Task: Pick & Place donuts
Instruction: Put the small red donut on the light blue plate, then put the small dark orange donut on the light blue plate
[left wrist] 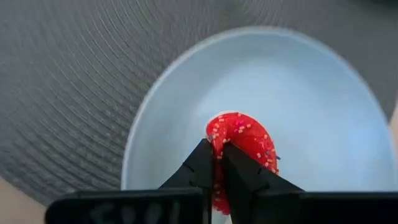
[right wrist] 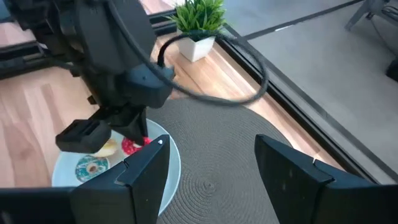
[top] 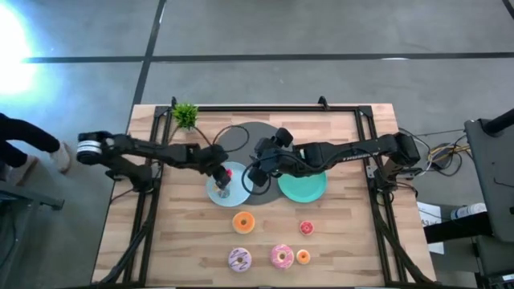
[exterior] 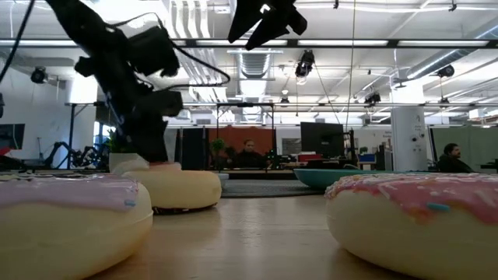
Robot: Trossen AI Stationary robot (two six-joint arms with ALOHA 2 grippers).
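We see the left gripper (top: 226, 173) poised over the light blue plate (top: 215, 193), its two fingers (left wrist: 202, 168) pressed together on a small red sprinkled donut (left wrist: 241, 140). In the left wrist view the donut stands on edge between the fingertips, with the pale bowl of the plate right beneath it and the ribbed grey mat (left wrist: 74, 93) beyond the plate's rim. In the right wrist view the same red donut (right wrist: 132, 146) shows under the left arm's tip, and just beside it on the plate lie a blue-frosted donut (right wrist: 92, 167) and a pale yellowish one (right wrist: 109, 148).

The right gripper (top: 259, 167) hangs close beside the left one, above the grey mat (top: 249, 136) between the blue plate and the green plate (top: 303, 187). Its fingers (right wrist: 146, 171) stand wide apart with nothing between them.

Toward the front edge of the table (top: 353, 241), well away from both grippers, sit the other donuts: an orange donut (top: 243, 222), a small red one (top: 307, 228), a white-purple sprinkled donut (top: 239, 258), a pink donut (top: 282, 256) and a tiny orange one (top: 303, 257) just beside it. A small potted plant (top: 185, 115) stands at the far edge, behind the left arm.

We can read no brand, label or writing anywhere; marks on the left gripper's body are too blurred to make out.
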